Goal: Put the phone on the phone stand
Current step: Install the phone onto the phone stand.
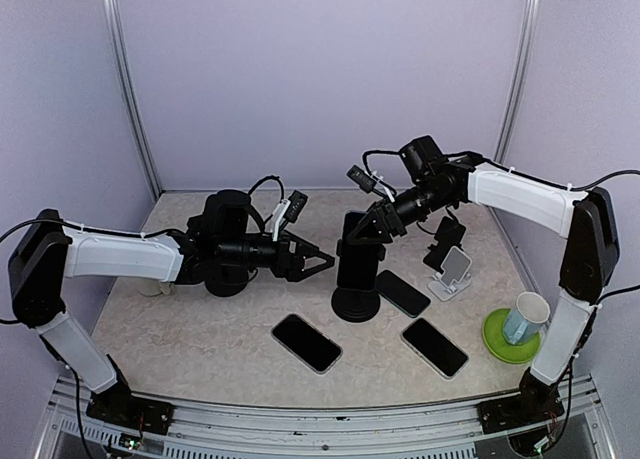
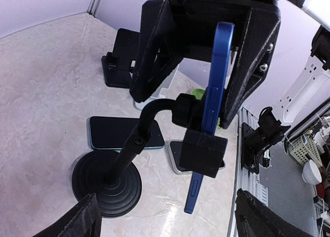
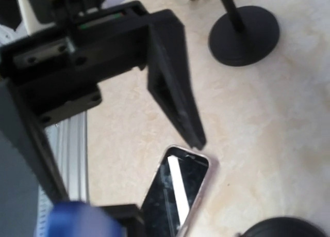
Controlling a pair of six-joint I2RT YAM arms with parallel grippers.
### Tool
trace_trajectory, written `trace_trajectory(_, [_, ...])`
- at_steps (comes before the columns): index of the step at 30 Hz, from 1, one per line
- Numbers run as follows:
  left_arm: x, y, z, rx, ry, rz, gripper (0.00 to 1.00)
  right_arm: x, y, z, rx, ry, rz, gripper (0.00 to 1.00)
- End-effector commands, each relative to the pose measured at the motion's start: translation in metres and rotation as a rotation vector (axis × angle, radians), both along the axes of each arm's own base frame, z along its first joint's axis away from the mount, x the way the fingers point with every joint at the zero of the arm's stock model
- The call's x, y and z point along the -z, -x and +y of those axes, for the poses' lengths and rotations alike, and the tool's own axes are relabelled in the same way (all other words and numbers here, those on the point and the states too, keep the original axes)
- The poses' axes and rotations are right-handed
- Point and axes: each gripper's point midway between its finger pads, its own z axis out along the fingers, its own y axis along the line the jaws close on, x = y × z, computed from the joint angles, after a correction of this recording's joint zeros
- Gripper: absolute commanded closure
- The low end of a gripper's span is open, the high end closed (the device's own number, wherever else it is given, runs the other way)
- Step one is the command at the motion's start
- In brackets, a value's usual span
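Note:
A blue phone (image 2: 214, 103) stands upright, edge-on, in the clamp (image 2: 203, 153) of a black gooseneck phone stand (image 1: 355, 279) with a round base (image 2: 105, 183). It is only a blue blur in the right wrist view (image 3: 77, 219). My right gripper (image 1: 362, 231) is open. Its fingers (image 2: 154, 56) flank the top of the phone with a gap on each side. My left gripper (image 1: 316, 260) is open and empty, just left of the stand and pointing at it. Its fingertips (image 2: 77, 219) frame the stand.
Three dark phones lie flat on the table (image 1: 307, 342) (image 1: 434, 346) (image 1: 403, 292). A white stand and a black stand (image 1: 443, 241) are at the right. A cup on a green plate (image 1: 515, 329) sits front right. Another round-based stand (image 3: 245, 35) shows.

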Motion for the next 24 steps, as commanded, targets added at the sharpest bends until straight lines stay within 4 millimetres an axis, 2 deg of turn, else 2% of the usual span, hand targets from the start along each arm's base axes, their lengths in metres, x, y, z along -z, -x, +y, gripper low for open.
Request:
trace_trajectory(1, [-0.003,-0.005,-0.001,-0.018,0.009,-0.009,0.12,-0.007,-0.007,-0.006,0.049,0.020,-0.034,0.33])
trace_trajectory(8, [-0.005,-0.016,-0.005,-0.033,-0.022,-0.023,0.12,-0.028,-0.010,-0.009,0.094,-0.001,-0.079,0.01])
trace_trajectory(12, [-0.011,-0.018,-0.010,-0.012,-0.022,-0.027,0.12,-0.041,-0.009,-0.011,0.109,-0.020,-0.102,0.00])
trace_trajectory(18, [-0.016,-0.018,-0.016,0.019,-0.017,-0.024,0.13,-0.047,-0.010,-0.016,0.140,-0.013,-0.118,0.00])
trace_trajectory(24, [-0.017,-0.014,-0.022,0.062,-0.014,-0.014,0.20,-0.053,-0.014,-0.028,0.206,-0.010,-0.138,0.00])
